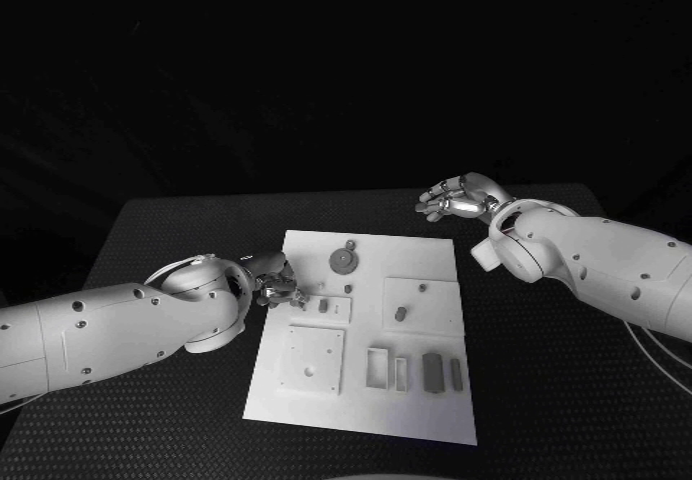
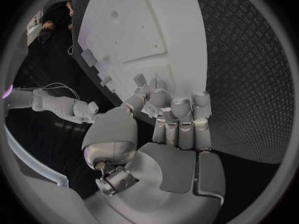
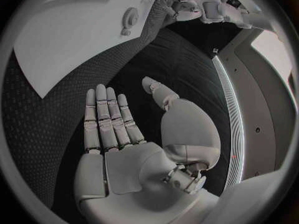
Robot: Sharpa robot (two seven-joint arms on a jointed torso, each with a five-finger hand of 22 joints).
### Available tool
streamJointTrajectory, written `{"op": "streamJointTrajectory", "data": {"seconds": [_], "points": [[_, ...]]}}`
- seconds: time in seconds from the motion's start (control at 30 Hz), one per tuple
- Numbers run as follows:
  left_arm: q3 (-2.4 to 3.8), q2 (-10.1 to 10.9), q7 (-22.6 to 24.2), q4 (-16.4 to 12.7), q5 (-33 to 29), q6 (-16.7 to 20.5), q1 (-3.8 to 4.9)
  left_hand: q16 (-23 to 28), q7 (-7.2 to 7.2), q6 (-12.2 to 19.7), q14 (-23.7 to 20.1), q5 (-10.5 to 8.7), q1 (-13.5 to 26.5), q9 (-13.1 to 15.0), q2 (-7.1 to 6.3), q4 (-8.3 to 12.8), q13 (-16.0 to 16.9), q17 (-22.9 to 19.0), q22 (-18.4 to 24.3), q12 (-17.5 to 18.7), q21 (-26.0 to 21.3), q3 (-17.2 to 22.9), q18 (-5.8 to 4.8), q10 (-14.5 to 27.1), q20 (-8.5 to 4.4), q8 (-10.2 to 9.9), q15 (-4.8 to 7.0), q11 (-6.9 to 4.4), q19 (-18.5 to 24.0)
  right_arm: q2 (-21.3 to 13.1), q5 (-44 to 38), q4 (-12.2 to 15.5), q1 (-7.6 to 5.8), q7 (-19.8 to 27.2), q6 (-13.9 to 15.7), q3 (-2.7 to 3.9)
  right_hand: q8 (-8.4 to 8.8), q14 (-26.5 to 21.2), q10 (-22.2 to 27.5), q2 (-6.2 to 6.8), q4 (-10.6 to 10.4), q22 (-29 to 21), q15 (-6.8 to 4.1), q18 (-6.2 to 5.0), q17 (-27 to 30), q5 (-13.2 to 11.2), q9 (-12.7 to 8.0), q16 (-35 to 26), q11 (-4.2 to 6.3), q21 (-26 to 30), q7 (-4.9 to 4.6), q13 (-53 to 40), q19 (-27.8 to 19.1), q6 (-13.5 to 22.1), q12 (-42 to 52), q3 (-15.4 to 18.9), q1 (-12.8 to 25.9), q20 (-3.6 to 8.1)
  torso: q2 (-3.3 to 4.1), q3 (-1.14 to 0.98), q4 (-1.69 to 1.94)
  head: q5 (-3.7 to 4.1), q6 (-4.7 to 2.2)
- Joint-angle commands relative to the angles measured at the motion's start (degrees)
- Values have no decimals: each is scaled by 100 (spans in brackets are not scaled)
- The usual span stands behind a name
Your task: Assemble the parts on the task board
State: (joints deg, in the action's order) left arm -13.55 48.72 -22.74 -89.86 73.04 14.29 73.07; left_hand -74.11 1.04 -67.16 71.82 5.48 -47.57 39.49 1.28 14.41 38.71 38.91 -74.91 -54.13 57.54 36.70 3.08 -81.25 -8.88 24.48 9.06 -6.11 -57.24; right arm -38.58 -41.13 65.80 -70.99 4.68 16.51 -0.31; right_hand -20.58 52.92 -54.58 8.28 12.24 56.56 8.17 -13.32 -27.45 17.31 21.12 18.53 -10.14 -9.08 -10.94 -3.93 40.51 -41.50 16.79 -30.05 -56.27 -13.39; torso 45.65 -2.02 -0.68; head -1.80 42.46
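The white task board [image 1: 368, 400] lies mid-table. It carries a round toothed part [image 1: 343, 261], a square plate [image 1: 312, 358] and several small grey parts such as one upright piece [image 1: 401, 313]. My left hand [image 1: 274, 282] sits at the board's left edge. In the left wrist view the left hand [image 2: 168, 119] has its fingers curled against the thumb, pinching a small grey part [image 2: 142, 80] on the board [image 2: 149, 30]. My right hand [image 1: 459, 197] hovers beyond the board's far right corner. In the right wrist view the right hand [image 3: 118, 134] is flat, fingers straight, holding nothing. The toothed part [image 3: 129, 19] shows there too.
Near the board's front edge lie a hollow frame [image 1: 378, 367] and two dark bars [image 1: 431, 372]. The black textured table [image 1: 577, 380] surrounds the board on all sides. My left arm [image 1: 116, 330] stretches across the table left of the board.
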Motion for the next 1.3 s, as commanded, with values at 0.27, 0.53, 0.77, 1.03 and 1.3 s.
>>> {"op": "streamJointTrajectory", "data": {"seconds": [0.27,0.53,0.77,1.03,1.3], "points": [[-2,-15,161,-19,371,712,-159,-40,-174,-210,49,45,-87,62,1,-13,10,-1,-123,-40,50,63,48,18,-600,121,86,-77,-55,-10,8,7,2,49,-64,3,-23,-8,-28,25,-12,9,33,-37,9,22,-10,-28,6,37,-104,1,-1,-20,-38,7,42,-4,2,-2,-13,-23,20],[-2,-37,160,-8,512,794,-244,-44,-176,-213,54,63,-104,53,-16,-28,11,-6,-122,-50,62,78,51,20,-605,134,91,-80,-60,-21,8,7,2,48,-64,3,-24,-8,-29,24,-14,11,33,-37,9,22,-11,-28,7,40,-104,1,0,-20,-40,7,43,-4,6,2,-14,-6,26],[-2,-44,83,-1,573,879,-272,-47,-177,-214,57,70,-107,48,-19,-44,12,-8,-120,-55,68,83,51,21,-607,140,93,-80,-63,-21,8,10,2,49,-66,3,-24,-8,-30,24,-15,14,33,-38,9,23,-12,-28,7,43,-104,1,1,-20,-41,8,43,-4,1,0,-6,-2,34],[-2,-57,72,0,569,792,-295,-53,-179,-219,64,79,-110,43,-24,-60,15,-10,-120,-65,75,88,52,19,-609,150,96,-83,-66,-20,8,6,2,49,-67,3,-25,-8,-31,23,-17,16,33,-38,9,23,-13,-28,7,46,-104,1,2,-20,-43,9,44,-4,4,4,-13,-6,48],[-2,-76,49,42,568,751,-320,-57,-181,-219,67,85,-113,39,-26,-67,17,-11,-119,-72,79,91,53,18,-610,155,97,-84,-66,-21,8,8,2,49,-68,3,-26,-8,-32,21,-18,18,33,-38,10,23,-14,-29,7,49,-104,1,3,-20,-45,9,44,-4,3,3,-9,-6,63]]}}
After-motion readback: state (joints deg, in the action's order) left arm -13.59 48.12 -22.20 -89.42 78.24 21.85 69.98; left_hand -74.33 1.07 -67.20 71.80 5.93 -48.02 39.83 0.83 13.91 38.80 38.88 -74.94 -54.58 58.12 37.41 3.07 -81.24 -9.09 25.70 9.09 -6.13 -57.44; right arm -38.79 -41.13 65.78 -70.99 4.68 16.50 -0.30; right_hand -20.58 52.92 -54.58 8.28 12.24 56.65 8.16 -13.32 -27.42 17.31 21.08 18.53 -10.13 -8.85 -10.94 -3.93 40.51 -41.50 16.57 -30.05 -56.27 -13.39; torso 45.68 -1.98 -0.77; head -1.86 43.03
